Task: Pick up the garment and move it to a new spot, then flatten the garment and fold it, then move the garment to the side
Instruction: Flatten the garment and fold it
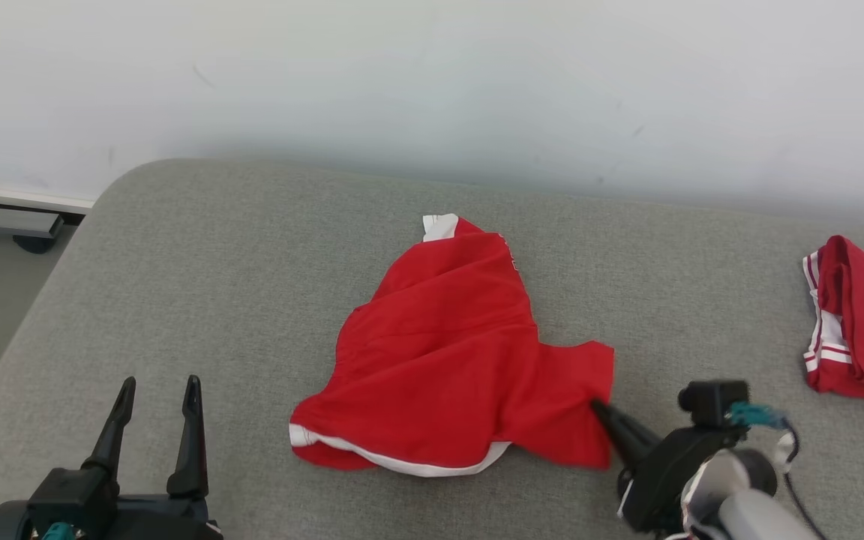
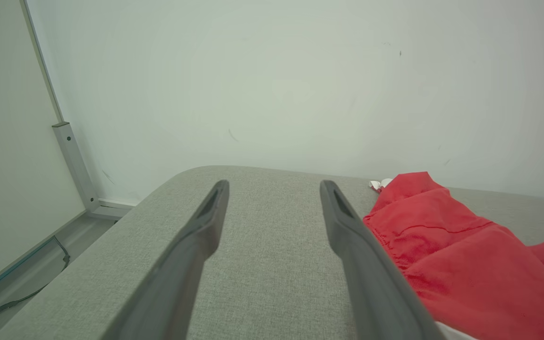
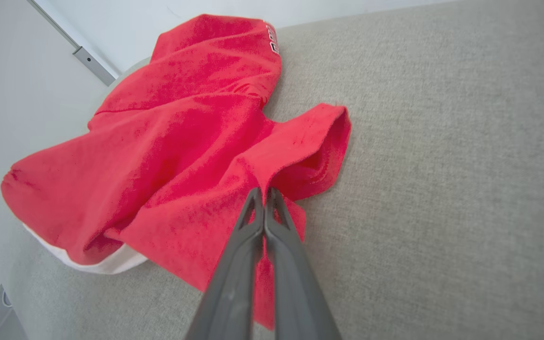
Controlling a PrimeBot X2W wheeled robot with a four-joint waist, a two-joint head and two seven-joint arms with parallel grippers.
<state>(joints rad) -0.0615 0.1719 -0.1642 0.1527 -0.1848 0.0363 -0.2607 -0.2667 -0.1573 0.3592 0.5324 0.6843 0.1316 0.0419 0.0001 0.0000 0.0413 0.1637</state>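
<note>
R gripper [image 1: 598,409] pinches the red garment [image 1: 447,352]; L gripper [image 1: 158,390] spread, holding nothing.
Head view: garment lies crumpled mid-cushion [image 1: 214,247]; R gripper at its 4 o'clock, tips closed on the near flap; L gripper at 8 o'clock, well apart from the cloth; second red garment [image 1: 863,322], prob. folded, at 3 o'clock. L wrist view: fingers wide over bare cushion, garment at 4 o'clock. R wrist view: fingers pressed together w/ fabric caught at tips.

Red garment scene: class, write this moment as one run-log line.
right gripper: shut on crumpled red fabric garment | left gripper: open, empty | stage: flattening
</note>
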